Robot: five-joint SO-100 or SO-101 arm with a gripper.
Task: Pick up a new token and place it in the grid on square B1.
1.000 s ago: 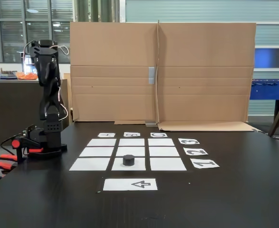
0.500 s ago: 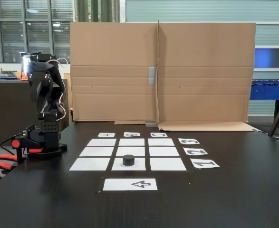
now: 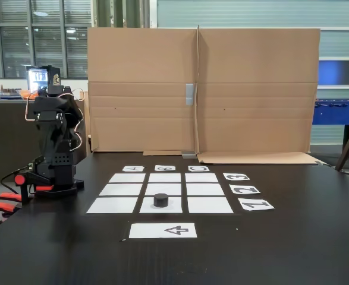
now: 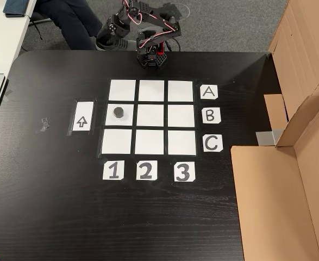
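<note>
One small black matte puck [image 4: 119, 112]; nine white paper squares forming one three-by-three grid [image 4: 150, 117]; six white label cards, three lettered, three numbered; one white arrow-printed sheet [image 4: 82, 116]; one black robot arm [image 4: 147, 32].

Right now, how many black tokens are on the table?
1. The token sits on square B1 of the grid, beside the arrow sheet; in the fixed view it is at. None elsewhere that I can see.

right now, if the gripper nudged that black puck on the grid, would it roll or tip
Probably neither. The token sits flat on its round face in square B1, short and squat, so it should slide, not tip. It looks rigid and likely light. On smooth paper it may skid easily; it would roll only if stood on edge.
</note>
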